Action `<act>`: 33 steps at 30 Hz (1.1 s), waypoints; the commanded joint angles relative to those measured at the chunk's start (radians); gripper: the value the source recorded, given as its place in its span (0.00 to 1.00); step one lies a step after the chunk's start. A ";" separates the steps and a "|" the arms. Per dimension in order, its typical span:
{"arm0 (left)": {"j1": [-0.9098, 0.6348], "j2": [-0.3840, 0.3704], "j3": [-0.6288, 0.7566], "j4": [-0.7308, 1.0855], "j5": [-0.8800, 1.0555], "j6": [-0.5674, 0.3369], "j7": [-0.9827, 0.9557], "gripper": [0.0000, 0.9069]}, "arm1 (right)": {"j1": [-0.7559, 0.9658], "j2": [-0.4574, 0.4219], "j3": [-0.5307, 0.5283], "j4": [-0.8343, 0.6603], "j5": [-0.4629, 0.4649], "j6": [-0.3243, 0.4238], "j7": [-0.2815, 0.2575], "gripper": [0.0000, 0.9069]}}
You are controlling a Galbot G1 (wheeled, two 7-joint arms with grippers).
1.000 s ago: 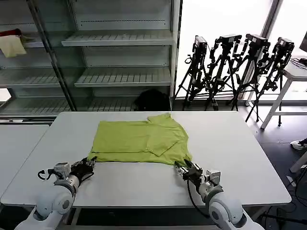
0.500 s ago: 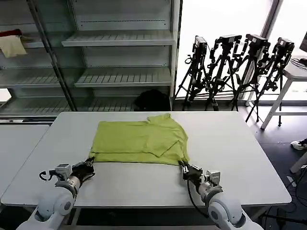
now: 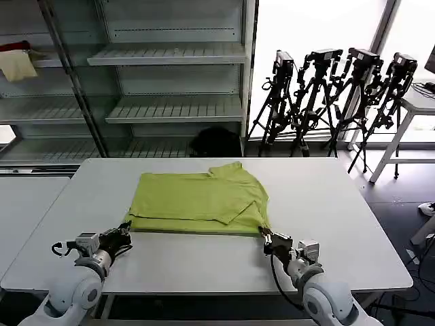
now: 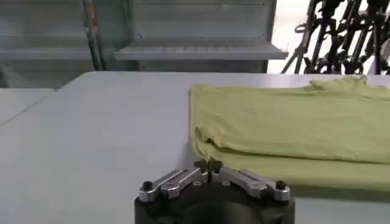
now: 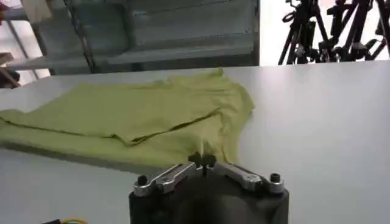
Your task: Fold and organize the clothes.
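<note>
Head view: lime-green short-sleeved cotton T-shirt point(image 3: 199, 202) lying flat on the pale grey rectangular table point(image 3: 340, 204), roughly mid-table, folded into a wide band with a sleeve and collar bunched toward the far right corner of the cloth. Near hem running left to right, parallel to the table's near edge.

Left gripper point(image 3: 125, 230) low over the table at the near left, tips right at the shirt's near left corner. Left wrist view: black-tipped metal fingers point(image 4: 200, 165) pressed together, tips meeting at the shirt's near left corner; cannot tell whether any cloth is caught between them. Folded layers of the shirt point(image 4: 286, 131) stacked just beyond the tips.

Right gripper point(image 3: 268, 235) low at the near right, tips at the shirt's near right corner. Right wrist view: fingers point(image 5: 196, 160) likewise pressed together, tips up against the cloth edge point(image 5: 146, 122); contact or pinch not resolvable.

Behind the table: grey metal shelving unit point(image 3: 170, 81) with slatted shelves, a pale cream cloth point(image 3: 17, 64) on a far left shelf. Row of black camera tripods point(image 3: 340, 95) standing at the far right by the bright window.
</note>
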 commanded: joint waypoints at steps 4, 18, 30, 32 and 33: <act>0.273 0.011 -0.025 -0.272 0.067 0.043 -0.150 0.00 | -0.217 -0.128 0.074 0.193 0.013 -0.001 0.001 0.00; 0.508 -0.038 -0.054 -0.444 0.185 0.046 -0.296 0.00 | -0.421 -0.165 0.127 0.327 -0.012 -0.006 0.021 0.00; 0.534 -0.059 -0.040 -0.443 0.225 0.047 -0.336 0.23 | -0.495 -0.161 0.161 0.348 -0.033 -0.006 0.022 0.00; 0.557 -0.064 -0.033 -0.460 0.242 0.048 -0.347 0.89 | -0.496 -0.161 0.170 0.354 -0.033 -0.007 0.023 0.26; 0.561 -0.068 -0.028 -0.466 0.250 0.048 -0.354 1.00 | -0.497 -0.162 0.178 0.362 -0.032 -0.009 0.024 1.00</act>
